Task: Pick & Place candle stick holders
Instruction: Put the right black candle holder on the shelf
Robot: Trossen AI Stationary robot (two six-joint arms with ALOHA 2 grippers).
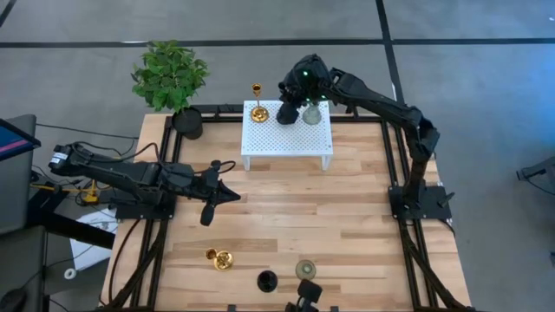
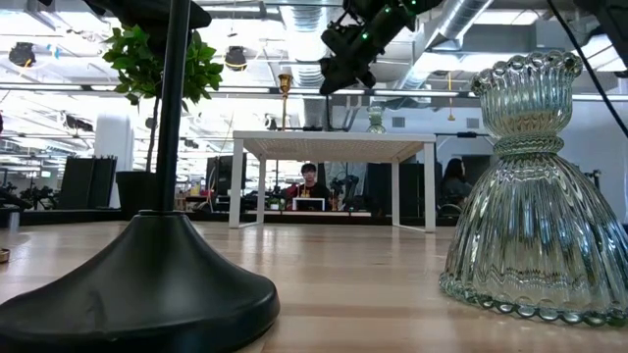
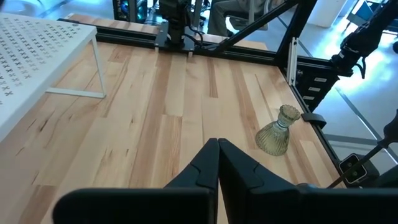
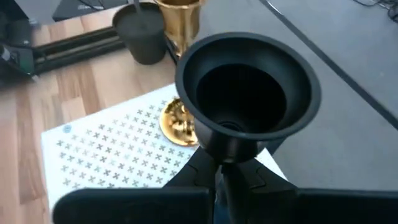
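Note:
My right gripper [image 1: 289, 109] hangs over the far edge of the white perforated stand [image 1: 286, 139], shut on a black candle stick holder [image 4: 247, 93]. A gold holder [image 1: 258, 109] stands on its round base on the stand's far left corner, and a grey-green one [image 1: 311, 113] stands at the far right. Near the table's front edge a gold holder [image 1: 221, 258] stands on its base. A black one [image 1: 267, 280] and a grey-green one [image 1: 305, 269] stand there on their bases. My left gripper [image 1: 227, 195] is shut and empty above the table's left middle. My right gripper pinches the black holder's narrow neck [image 4: 225, 152] between its two fingers, just behind the flared hollow end [image 4: 249, 68], which faces my wrist camera. The fingers slant down toward the stand. The holder's base is down at the stand's top.
A black plant pot [image 1: 187, 123] with a green plant stands at the table's far left corner. Black frame rails [image 1: 165, 234] run along the table's sides. Bare wood lies between the stand and the holders near the front edge.

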